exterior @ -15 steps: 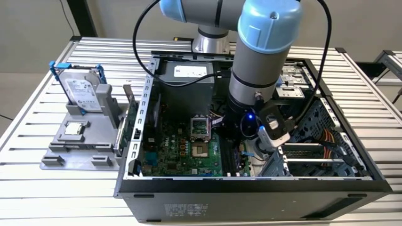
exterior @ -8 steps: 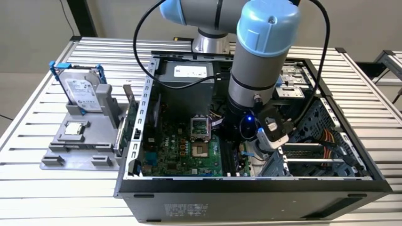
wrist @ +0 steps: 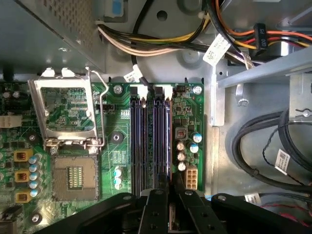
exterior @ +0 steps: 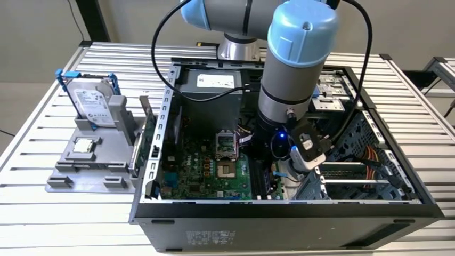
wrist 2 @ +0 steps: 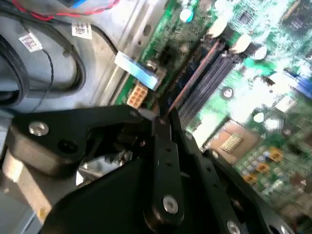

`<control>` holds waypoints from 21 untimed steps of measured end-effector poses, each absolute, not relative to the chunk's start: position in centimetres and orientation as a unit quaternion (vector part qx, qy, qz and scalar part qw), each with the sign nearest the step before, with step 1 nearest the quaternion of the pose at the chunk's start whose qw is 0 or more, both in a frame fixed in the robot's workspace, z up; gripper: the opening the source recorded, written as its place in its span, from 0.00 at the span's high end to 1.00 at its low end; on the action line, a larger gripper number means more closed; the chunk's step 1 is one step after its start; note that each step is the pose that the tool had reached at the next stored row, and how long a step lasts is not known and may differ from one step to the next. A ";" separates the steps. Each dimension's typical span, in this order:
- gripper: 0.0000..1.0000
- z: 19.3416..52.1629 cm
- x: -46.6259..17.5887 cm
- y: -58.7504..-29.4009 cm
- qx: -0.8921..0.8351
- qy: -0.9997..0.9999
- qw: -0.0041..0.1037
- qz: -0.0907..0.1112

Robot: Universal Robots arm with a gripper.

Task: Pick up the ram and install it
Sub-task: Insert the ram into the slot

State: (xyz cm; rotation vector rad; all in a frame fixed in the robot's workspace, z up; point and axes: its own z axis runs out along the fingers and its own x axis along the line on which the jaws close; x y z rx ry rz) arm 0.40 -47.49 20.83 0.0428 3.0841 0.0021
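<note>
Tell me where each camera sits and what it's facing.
Exterior view: off the arm, above and in front of the open computer case, arm reaching inside.
First wrist view: on the wrist, straight down at the memory slots, gripper at the edge.
Second wrist view: on the wrist, slanted along the slots, gripper filling the foreground.
Shared: motherboard.

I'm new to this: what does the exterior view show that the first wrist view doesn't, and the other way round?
Exterior view: the robot arm, the whole computer case, and a hard drive in a grey stand beside it. First wrist view: the memory slots up close and the bundled cables. Both: the green motherboard and its processor socket.
</note>
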 end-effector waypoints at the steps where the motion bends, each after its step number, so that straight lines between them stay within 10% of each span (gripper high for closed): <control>1: 0.00 20.9 0.4 -47.5 0.014 0.999 0.028 0.000; 21: 0.00 23.8 0.4 -47.6 0.014 1.000 0.025 0.000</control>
